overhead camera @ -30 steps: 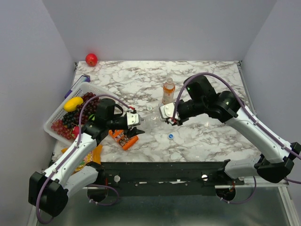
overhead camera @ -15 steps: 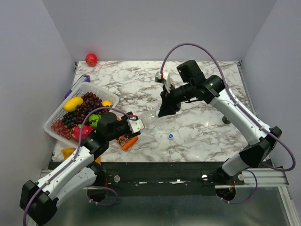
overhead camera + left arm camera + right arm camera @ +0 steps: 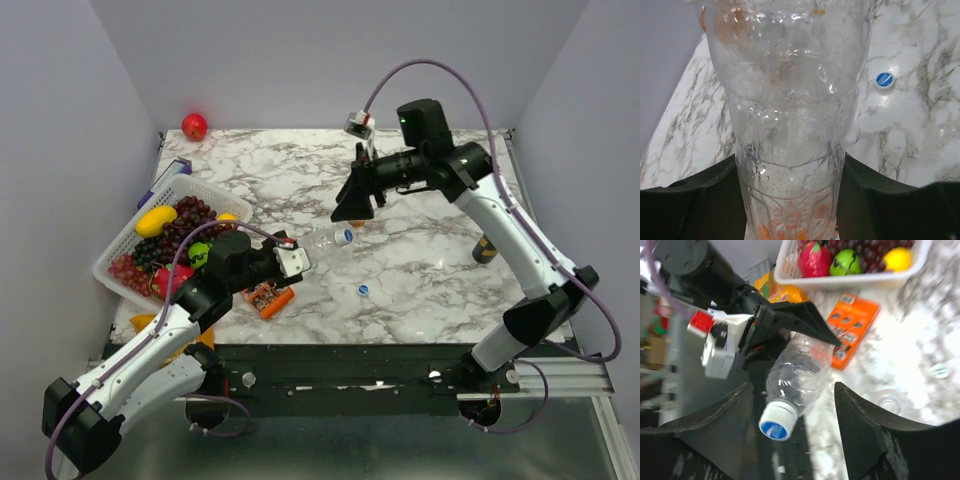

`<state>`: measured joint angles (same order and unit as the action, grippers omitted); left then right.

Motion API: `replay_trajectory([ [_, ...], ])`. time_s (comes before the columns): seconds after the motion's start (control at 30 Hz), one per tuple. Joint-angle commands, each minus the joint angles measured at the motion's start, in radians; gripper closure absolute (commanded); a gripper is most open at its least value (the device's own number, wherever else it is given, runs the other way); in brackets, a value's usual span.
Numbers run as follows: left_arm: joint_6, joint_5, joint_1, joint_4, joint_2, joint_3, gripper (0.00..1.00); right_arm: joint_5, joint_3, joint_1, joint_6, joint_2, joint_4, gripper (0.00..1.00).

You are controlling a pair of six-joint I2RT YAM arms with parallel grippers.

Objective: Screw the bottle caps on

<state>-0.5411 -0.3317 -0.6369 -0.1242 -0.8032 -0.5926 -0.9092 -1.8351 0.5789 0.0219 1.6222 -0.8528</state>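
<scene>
One clear bottle (image 3: pixel 320 241), just right of the basket (image 3: pixel 112 248), is gripped by the left fingers (image 3: pixel 690 200), seemingly capped; the right fingers (image 3: pixel 715 425) gape empty, next going back to the cap on the held bottle.

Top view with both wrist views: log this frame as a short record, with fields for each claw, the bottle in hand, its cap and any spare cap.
left claw: shut on the clear bottle, gripped at its base end, neck pointing toward the right arm
right claw: open, holding nothing, raised apart from the bottle
on the bottle: blue cap sits on the neck; tightness cannot be told
loose cap: blue, lying on the table, nearer the arm bases than the bottle
other: basket of fruit at left, can at right
</scene>
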Motion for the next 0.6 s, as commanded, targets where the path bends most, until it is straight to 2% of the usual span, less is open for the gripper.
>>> replay_trajectory([
  [0.0, 0.151, -0.266, 0.005, -0.038, -0.008, -0.071, 1.00, 0.055, 0.160, -0.011, 0.387, -0.235, 0.067, 0.24],
  [0.03, 0.185, -0.279, 0.006, -0.032, -0.011, -0.081, 1.00, 0.065, 0.209, -0.011, 0.398, -0.272, 0.162, 0.21],
  [0.13, 0.285, -0.331, 0.017, 0.004, -0.028, -0.110, 1.00, 0.056, 0.324, -0.011, 0.339, -0.352, 0.297, 0.18],
  [0.2, 0.318, -0.348, 0.019, 0.021, -0.043, -0.125, 1.00, 0.033, 0.336, -0.011, 0.262, -0.351, 0.333, 0.18],
  [0.43, 0.369, -0.385, 0.028, 0.046, -0.091, -0.191, 1.00, -0.031, 0.379, -0.011, 0.161, -0.349, 0.443, 0.19],
  [0.53, 0.389, -0.389, 0.028, 0.072, -0.106, -0.202, 1.00, -0.033, 0.410, -0.010, 0.132, -0.355, 0.475, 0.22],
  [0.57, 0.391, -0.392, 0.028, 0.075, -0.116, -0.202, 1.00, -0.034, 0.418, -0.010, 0.119, -0.357, 0.488, 0.26],
])
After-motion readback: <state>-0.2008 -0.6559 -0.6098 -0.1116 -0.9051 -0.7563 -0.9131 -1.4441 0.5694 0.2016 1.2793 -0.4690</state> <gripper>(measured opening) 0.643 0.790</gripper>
